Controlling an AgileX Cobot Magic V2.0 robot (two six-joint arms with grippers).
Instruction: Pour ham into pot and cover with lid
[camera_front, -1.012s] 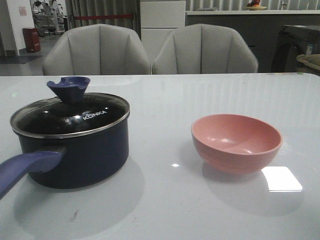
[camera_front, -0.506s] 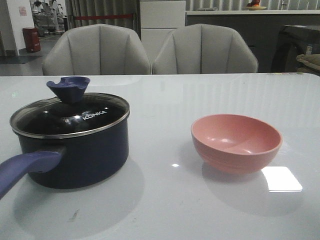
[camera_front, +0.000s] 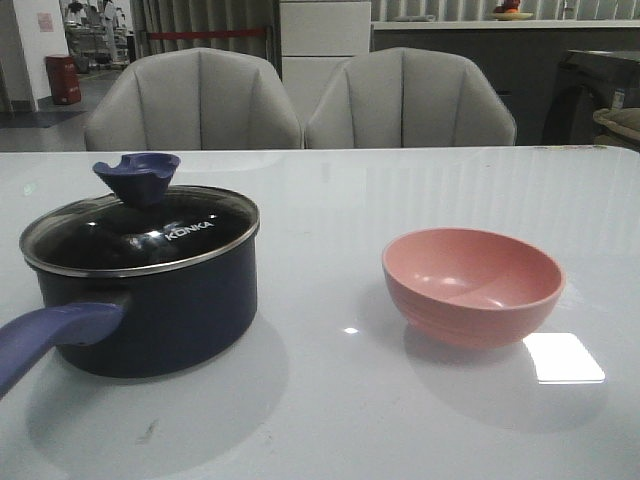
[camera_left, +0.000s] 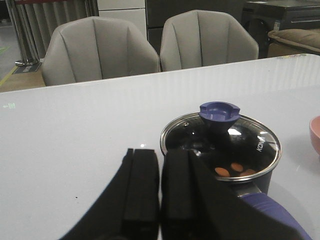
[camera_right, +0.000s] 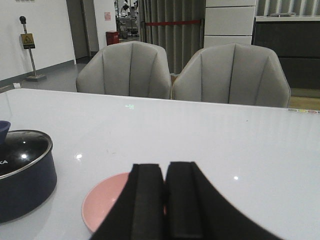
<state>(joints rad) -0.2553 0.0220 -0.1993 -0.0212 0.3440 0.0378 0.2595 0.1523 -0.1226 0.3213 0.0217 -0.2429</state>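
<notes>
Pot (camera_front: 160, 305), lidded, handle (camera_front: 50, 340) pointing near-left

The lid (camera_front: 140, 232) is dark glossy glass with a shiny steel rim and a matt blue knob (camera_front: 138, 176). The pot (camera_front: 150, 310) has a smooth, dark, faintly glossy wall. The pink bowl (camera_front: 472, 284) looks like satin plastic. The table (camera_front: 400, 190) is glossy white.

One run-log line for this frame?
lid: on pot | ham: inside pot | pink bowl: empty | left gripper: shut | right gripper: shut
</notes>
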